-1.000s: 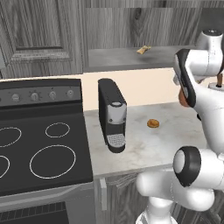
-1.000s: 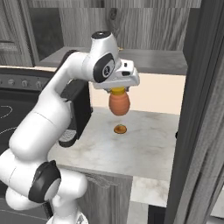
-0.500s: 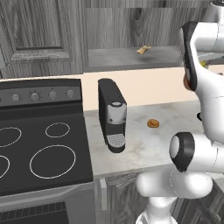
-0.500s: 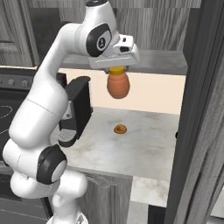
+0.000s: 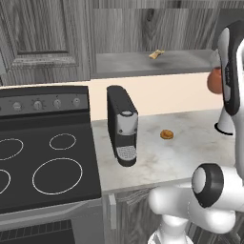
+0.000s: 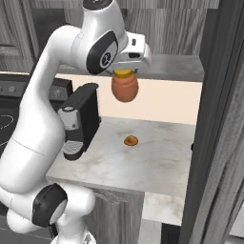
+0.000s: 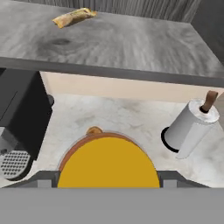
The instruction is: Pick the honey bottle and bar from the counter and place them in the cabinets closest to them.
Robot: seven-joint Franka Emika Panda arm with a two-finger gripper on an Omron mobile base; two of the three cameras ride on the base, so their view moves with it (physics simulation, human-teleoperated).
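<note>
Fingers [image 6: 125, 72] pinching the honey bottle [image 6: 125, 88] by its yellow cap, hanging above the counter [image 6: 157, 157], near the cabinets' shelf [image 6: 171, 71]

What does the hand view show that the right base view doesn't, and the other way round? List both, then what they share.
Hand view, not right base: the bar lying on the cabinet shelf, and a paper towel roll standing on the counter.
Right base, not hand: the stove, and the robot's arm holding the honey bottle, which hangs above the counter.
Both: the bottle, the coffee machine, the small round pastry, the counter and the shelf.
</note>
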